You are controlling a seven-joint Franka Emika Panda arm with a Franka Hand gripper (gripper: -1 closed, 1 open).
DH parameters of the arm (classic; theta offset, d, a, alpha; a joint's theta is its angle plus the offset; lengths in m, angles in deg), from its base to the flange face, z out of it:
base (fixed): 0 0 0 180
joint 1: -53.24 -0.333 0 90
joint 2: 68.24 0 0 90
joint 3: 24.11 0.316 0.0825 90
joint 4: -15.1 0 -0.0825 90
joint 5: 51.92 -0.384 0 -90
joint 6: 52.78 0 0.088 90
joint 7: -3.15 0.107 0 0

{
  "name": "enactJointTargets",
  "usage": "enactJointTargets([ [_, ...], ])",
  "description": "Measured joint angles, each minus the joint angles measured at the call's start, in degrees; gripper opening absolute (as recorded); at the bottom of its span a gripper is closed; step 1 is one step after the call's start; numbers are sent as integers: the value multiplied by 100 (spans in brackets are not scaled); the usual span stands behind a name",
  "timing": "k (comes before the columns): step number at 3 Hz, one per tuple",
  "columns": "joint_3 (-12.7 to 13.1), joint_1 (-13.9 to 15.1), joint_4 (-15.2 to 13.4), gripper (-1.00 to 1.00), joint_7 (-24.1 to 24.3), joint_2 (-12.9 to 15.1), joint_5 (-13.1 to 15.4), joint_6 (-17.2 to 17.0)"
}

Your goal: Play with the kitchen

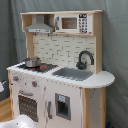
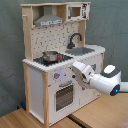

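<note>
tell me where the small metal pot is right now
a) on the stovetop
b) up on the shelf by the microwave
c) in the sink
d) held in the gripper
a: in both exterior views the pot stands on the black stovetop of the kitchen, apart from the grey sink, and the gripper is down at the kitchen's front panel, below the counter, not at the pot.

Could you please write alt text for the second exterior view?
A white robot arm's gripper reaches toward the front of a toy kitchen, near its knobs. A small pot sits on the stovetop, beside a sink and black faucet.
</note>
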Motion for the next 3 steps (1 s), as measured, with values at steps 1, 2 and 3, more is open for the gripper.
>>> enactJointTargets([
  [1, -98, -191, 0, 100, -583, -9, 24, -98],
  [2, -125, -369, -1, 100, -1147, -21, 75, -211],
  [3, -125, -507, -53, 100, -1687, -69, 198, -257],
])
